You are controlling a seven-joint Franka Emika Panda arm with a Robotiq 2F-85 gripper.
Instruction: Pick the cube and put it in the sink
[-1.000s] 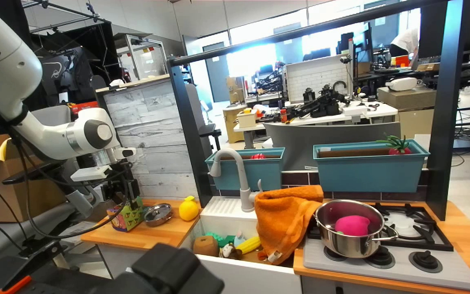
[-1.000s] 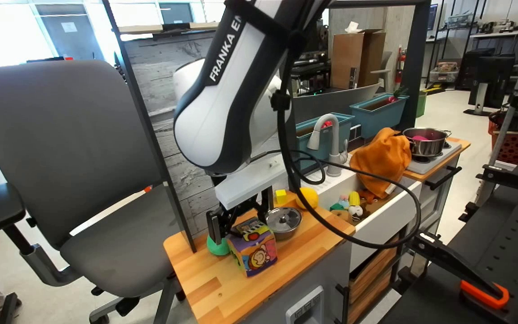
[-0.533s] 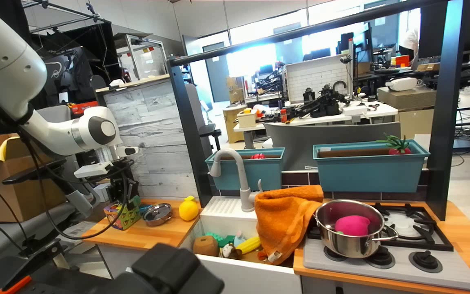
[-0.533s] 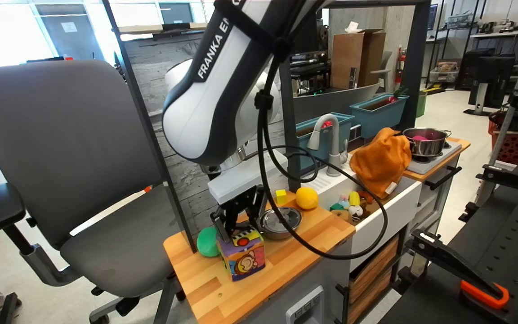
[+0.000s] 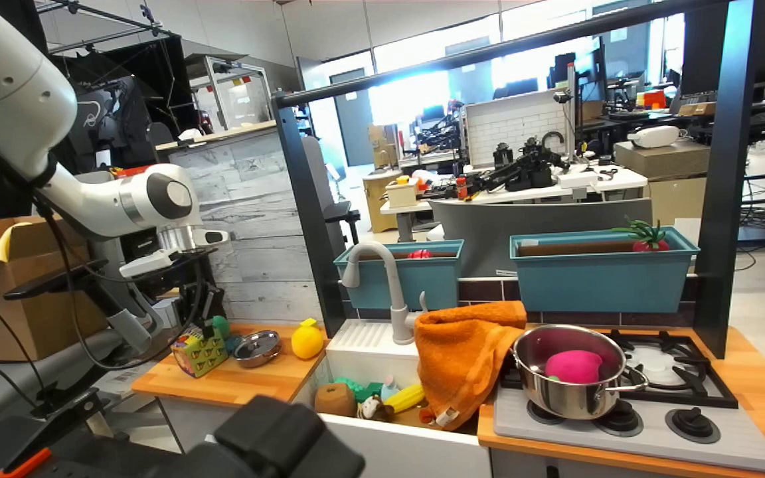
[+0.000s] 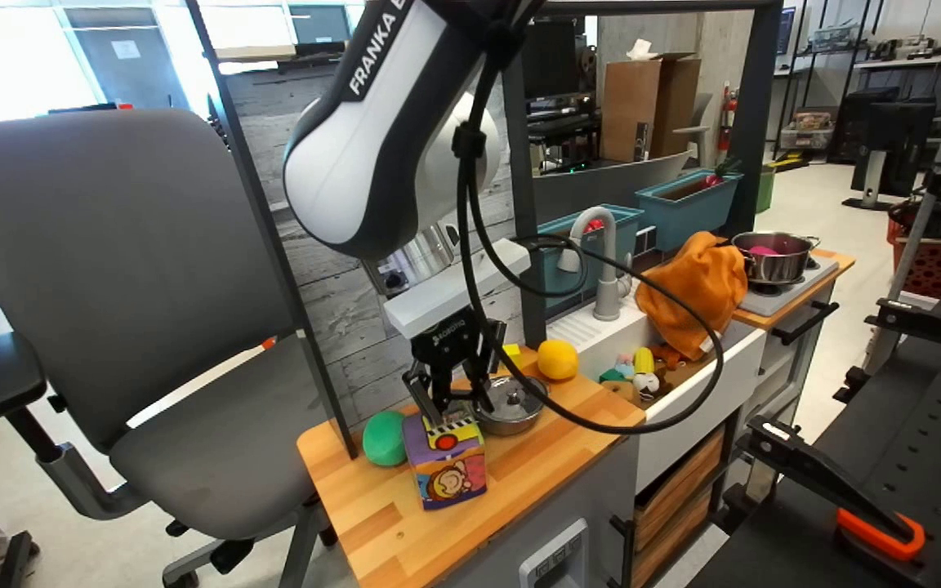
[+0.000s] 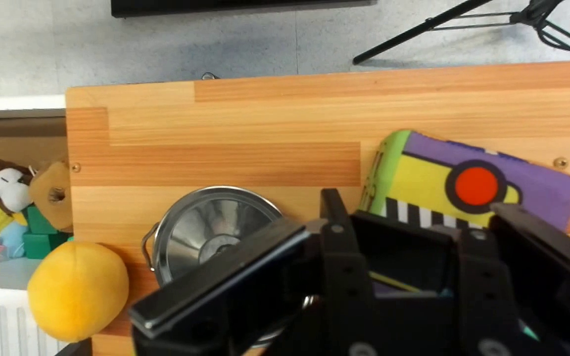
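The cube (image 5: 202, 358), a soft multicoloured block, rests on the left worktop in both exterior views. Its purple top with a red dot shows in the wrist view, partly covered by my fingers. Just over the cube's top hangs my gripper (image 6: 461, 413), its jaws drawn together. No fabric stands out clearly between them, and I cannot tell whether the tips touch the cube (image 6: 448, 474). The sink (image 5: 416, 448), white-fronted with a curved grey tap (image 5: 392, 285), lies farther along the counter and holds several toys.
A small lidded steel pan (image 6: 510, 412) stands close beside the cube and gripper. A green ball (image 6: 385, 438) sits at the cube's other side. The yellow rounded toy (image 5: 307, 340) is between pan and sink. An orange towel (image 5: 465, 358) drapes over the sink's edge. Beyond it stands a steel pot (image 5: 572, 392).
My gripper's jaws have come together from a wide spread, and the wrist has risen slightly. The cube has shifted a little away from the pan but still rests on the worktop.
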